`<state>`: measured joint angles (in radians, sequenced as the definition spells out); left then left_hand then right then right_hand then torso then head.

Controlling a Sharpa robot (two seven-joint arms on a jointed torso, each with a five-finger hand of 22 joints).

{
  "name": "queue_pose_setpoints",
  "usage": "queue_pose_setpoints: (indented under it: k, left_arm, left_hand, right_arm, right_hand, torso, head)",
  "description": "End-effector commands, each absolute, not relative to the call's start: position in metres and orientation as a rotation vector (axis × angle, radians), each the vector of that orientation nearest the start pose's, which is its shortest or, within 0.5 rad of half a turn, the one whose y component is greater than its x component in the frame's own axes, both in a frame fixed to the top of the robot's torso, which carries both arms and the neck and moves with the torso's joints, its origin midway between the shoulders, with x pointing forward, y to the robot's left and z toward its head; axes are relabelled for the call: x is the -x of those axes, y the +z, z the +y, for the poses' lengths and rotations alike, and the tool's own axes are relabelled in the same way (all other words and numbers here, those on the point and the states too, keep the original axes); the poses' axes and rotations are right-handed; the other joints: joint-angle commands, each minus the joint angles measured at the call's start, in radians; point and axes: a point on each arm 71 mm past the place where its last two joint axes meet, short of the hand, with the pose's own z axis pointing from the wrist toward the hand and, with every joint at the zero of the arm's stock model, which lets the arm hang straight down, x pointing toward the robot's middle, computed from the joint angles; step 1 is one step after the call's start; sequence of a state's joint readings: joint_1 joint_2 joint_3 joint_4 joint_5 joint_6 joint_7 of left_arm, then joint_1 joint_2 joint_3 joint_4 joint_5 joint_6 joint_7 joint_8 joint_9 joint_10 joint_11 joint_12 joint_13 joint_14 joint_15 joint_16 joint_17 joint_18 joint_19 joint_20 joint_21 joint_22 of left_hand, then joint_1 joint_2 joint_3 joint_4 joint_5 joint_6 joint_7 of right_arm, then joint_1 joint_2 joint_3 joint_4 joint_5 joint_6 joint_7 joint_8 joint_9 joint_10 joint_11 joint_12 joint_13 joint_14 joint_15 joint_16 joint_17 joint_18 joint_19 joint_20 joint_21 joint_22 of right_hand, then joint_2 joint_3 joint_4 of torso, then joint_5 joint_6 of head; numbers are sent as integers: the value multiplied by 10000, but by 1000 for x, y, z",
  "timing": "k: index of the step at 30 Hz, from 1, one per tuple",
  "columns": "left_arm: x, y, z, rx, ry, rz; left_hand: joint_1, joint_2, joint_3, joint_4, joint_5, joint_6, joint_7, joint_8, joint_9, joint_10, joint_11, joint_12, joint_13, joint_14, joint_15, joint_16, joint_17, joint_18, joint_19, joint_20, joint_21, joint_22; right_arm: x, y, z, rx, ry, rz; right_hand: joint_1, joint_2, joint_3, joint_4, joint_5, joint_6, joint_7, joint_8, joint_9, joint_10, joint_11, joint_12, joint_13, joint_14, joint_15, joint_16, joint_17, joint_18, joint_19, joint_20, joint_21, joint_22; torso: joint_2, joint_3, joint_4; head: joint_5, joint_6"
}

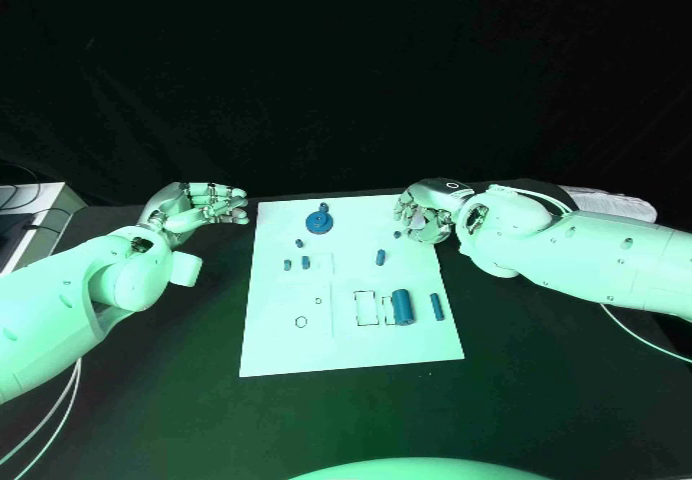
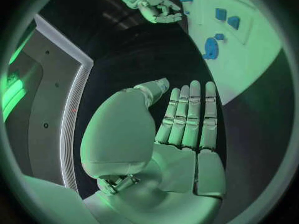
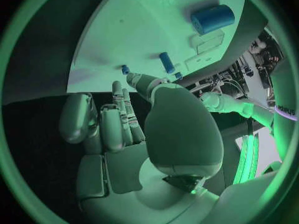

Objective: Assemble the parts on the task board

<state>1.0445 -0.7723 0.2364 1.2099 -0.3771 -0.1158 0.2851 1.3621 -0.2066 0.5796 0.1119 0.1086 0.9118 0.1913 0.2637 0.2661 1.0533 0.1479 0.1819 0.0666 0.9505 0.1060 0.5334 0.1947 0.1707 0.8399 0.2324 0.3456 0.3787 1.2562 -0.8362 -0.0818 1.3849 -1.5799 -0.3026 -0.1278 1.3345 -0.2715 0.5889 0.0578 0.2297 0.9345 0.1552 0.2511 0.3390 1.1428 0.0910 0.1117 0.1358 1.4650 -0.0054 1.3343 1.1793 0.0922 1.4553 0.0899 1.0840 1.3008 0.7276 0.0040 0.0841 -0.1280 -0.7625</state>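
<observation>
The white task board point(image 1: 353, 345) lies mid-table. On it are a blue gear point(image 1: 319, 220) at the far edge, several small blue pieces point(image 1: 296, 264) in the middle, a thick blue cylinder point(image 1: 404, 306) and a slim blue peg point(image 1: 437, 306) toward the right. My left hand point(image 1: 195, 208) hovers off the board's far left corner, palm bare, fingers slightly bent and close together. My right hand point(image 1: 426, 212) hangs at the far right corner with loosely bent fingers, holding nothing point(image 3: 124, 119). The left wrist view shows the gear point(image 2: 211, 48); the right wrist view shows the cylinder point(image 3: 212, 18).
A small ring point(image 1: 300, 322) and empty outlined slots point(image 1: 365, 306) lie on the board's near half. Black table surrounds the board. A pale box with cables point(image 1: 29, 205) sits at the far left edge.
</observation>
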Motion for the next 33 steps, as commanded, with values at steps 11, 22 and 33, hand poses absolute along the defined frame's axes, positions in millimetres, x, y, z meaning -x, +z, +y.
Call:
queue_pose_setpoints:
  k: [11,22,33]
  left_arm:
    - [-521,-184,266,10271,-16036,13278]
    - [-519,-183,268,10295,-15931,13249]
    - [-519,-184,269,10355,-15801,13245]
  left_hand:
    - [126,-16,-40,43,15,83,72,19,-9,214,34,-457,-21,174,52,-825,21,102,215,18,-342,-282]
    - [132,-18,-54,38,15,90,100,15,-14,191,57,-537,-19,197,68,-937,33,100,234,25,-396,-324]
    - [145,-17,-57,28,15,90,120,11,-18,186,69,-566,-17,213,74,-980,41,101,246,26,-417,-341]
  right_arm:
    - [-516,-190,-233,3412,2545,16287]
    - [-515,-201,-224,3508,2740,16660]
    - [-514,-205,-217,3413,3127,16655]
  right_hand:
    - [14,-144,-124,48,-104,-95,11,-129,-39,-228,36,-175,-138,307,119,65,-32,-31,-3,86,-101,-12]
    - [78,7,-41,118,-57,155,-17,-89,-2,25,-2,-132,-222,314,99,92,-76,-65,60,91,141,139]
    - [84,121,71,204,-2,400,-32,-42,41,279,-37,-106,-303,325,73,143,-77,-86,101,78,294,242]
  torso:
    - [2,-6,-6]
    - [6,5,-1]
    - [19,23,-13]
  head:
    - [12,-54]
    - [5,-89]
    - [39,-105]
